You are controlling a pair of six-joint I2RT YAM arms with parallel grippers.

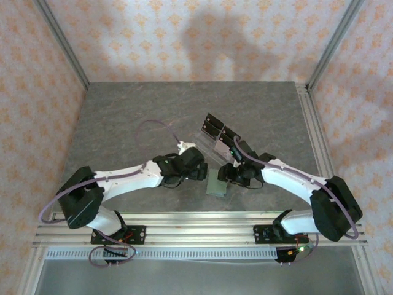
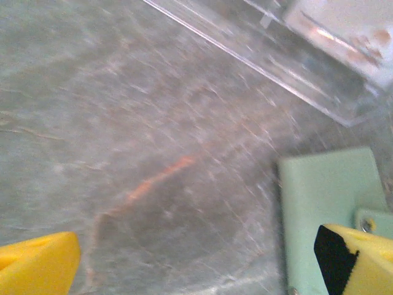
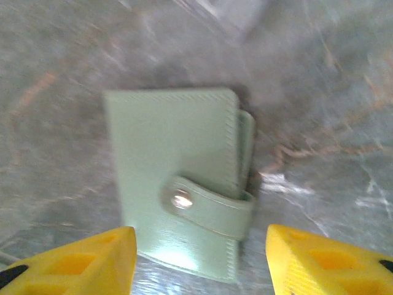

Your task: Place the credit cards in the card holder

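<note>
Right tool (image 3: 199,246), card holder (image 3: 175,178) lengthwise away

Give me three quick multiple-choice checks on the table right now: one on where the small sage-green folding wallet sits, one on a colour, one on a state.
1. Where does the small sage-green folding wallet lie?
A. On the grey table, between the left gripper and the right gripper, nearer the arm bases than the clear acrylic tiered stand
B. On top of the stand
C. At the table's far left corner

2. What colour are the grippers' fingertips?
A. Red
B. Yellow
C. White

3. How is the wallet?
A. Open flat, slots showing
B. Standing on edge
C. Folded shut, snap tab across its front

Answers: 1 A, the top view shows it between both arms' ends; 2 B, both wrist views show yellow tips; 3 C, the right wrist view shows the tab on its snap.
</note>
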